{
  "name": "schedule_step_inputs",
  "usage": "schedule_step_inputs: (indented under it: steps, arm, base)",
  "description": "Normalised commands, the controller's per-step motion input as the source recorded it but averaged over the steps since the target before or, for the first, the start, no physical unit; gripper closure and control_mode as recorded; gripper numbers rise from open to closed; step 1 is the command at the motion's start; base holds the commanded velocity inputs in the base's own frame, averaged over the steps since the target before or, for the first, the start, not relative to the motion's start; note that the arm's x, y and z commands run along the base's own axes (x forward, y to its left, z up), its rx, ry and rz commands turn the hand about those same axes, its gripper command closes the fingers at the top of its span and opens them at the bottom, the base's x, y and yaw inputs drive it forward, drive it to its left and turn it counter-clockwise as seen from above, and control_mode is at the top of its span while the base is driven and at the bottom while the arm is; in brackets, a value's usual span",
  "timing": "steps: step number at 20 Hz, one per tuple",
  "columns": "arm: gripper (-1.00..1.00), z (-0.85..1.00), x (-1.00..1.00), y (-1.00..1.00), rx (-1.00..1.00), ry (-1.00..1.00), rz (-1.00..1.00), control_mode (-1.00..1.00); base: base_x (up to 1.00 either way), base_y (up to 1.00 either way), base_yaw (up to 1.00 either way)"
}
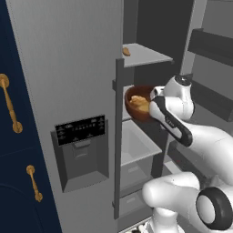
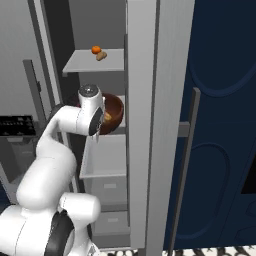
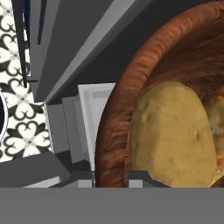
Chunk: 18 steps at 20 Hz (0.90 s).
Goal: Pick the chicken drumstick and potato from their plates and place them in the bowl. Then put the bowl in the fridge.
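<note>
Reddish-brown wood marks the bowl (image 1: pixel 136 103), already loaded: the potato (image 3: pixel 173 133) fills its near side, with the chicken drumstick (image 3: pixel 217 114) at its 3 o'clock. Both pick-ups look done. The fingers (image 3: pixel 114 180) are pinched tight on the bowl's rim, holding it inside the open fridge (image 1: pixel 68 68) above a grey shelf (image 2: pixel 105 157). Setting it down and releasing appear to remain.

Navy cabinet (image 1: pixel 18 182) with gold handles (image 1: pixel 11 104); small orange fruit (image 2: pixel 96 49) beside a tan food piece (image 2: pixel 102 56); patterned floor tiles (image 3: pixel 19 131).
</note>
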Motion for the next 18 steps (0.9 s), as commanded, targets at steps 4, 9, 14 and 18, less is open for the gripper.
schedule_step_inputs:
  steps: [4,9,14,18]
  arm:
    - [1.00,0.00,0.46,0.02,0.01,0.10,0.04,-1.00]
    - [1.00,-0.08,0.39,0.05,0.00,0.06,0.05,-1.00]
    - [1.00,-0.35,0.24,0.00,0.00,0.05,0.05,-1.00]
    - [1.00,-0.25,0.47,0.02,0.00,0.00,0.03,-1.00]
  base:
    - [0.00,0.00,0.00]
    - [0.00,0.00,0.00]
    - [0.00,0.00,0.00]
    - [0.00,0.00,0.00]
